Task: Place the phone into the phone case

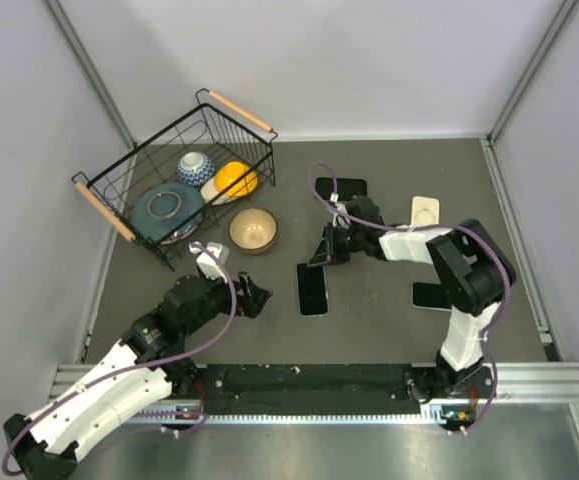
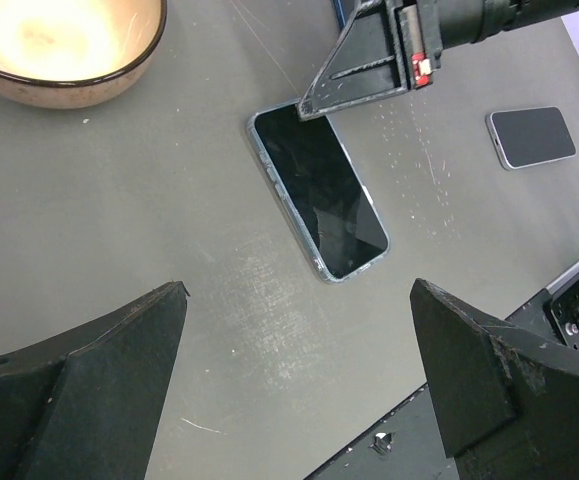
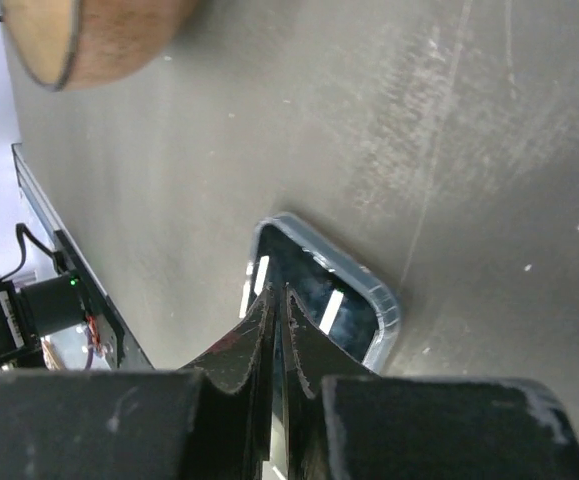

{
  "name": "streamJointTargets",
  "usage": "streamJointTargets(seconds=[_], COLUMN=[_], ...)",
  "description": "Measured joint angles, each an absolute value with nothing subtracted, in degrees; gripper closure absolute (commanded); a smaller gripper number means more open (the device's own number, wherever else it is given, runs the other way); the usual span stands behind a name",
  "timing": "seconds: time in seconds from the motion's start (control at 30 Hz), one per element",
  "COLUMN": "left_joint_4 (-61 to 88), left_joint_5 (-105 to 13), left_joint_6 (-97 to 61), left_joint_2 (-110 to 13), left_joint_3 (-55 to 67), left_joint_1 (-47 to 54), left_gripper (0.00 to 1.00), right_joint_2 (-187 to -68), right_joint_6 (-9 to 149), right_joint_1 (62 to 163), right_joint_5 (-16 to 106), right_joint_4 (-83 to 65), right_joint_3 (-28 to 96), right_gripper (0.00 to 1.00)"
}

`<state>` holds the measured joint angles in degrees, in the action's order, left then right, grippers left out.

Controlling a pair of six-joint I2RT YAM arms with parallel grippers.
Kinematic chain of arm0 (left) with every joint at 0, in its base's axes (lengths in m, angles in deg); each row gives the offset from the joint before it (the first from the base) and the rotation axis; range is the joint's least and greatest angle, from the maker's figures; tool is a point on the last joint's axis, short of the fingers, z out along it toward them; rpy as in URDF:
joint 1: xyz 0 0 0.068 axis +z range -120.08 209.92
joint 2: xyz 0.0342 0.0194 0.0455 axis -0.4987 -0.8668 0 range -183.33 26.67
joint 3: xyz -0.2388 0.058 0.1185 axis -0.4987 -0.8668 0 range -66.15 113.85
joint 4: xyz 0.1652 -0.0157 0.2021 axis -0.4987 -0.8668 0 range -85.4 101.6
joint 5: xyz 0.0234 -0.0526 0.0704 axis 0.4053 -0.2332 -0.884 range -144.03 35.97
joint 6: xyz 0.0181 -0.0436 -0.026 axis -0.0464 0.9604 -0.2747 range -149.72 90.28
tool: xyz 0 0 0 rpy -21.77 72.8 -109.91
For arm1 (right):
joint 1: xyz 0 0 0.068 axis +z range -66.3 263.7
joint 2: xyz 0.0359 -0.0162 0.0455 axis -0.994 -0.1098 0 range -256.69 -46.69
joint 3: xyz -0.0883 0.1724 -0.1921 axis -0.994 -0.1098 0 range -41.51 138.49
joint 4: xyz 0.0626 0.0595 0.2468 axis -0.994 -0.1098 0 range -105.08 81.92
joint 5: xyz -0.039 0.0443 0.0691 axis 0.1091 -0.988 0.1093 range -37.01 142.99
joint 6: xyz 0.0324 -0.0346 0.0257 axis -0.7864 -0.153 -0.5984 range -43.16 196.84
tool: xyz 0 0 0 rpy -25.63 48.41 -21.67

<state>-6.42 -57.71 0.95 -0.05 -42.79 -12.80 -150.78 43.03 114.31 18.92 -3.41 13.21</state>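
Observation:
The dark phone lies flat mid-table, screen up, with the translucent bluish rim of the phone case around its edge. In the left wrist view the phone lies just beyond my fingers. My right gripper is shut, and its tips rest together over the far end of the screen with nothing between them. My left gripper hangs open to the left of the phone. The left gripper has only bare mat between its fingers.
A tan bowl stands behind and left of the phone. A black wire basket holding dishes is at the back left. Another phone lies to the right, and a white flat item and a black one lie further back.

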Motion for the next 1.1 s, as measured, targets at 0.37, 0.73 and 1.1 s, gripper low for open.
streamJointTargets(seconds=[0.37, 0.73, 1.1], left_joint_4=[-6.42, -6.64, -6.64], left_joint_5=[-58.63, -63.37, -64.4], left_joint_6=[0.06, -0.1, 0.84], left_joint_2=[-0.11, 1.09, 3.6], left_joint_3=[-42.79, -42.79, -42.79], left_joint_1=[-12.8, -12.8, -12.8], left_gripper=[0.01, 0.01, 0.01], right_joint_2=[-154.13, -142.54, -146.78], right_joint_6=[41.37, 48.02, 53.85], right_joint_1=[114.31, 109.54, 101.83], right_joint_5=[19.1, 40.8, 57.41], right_joint_4=[-3.43, -19.28, -26.54], right_joint_3=[14.11, 17.96, 32.25], right_gripper=[0.65, 0.16, 0.16])
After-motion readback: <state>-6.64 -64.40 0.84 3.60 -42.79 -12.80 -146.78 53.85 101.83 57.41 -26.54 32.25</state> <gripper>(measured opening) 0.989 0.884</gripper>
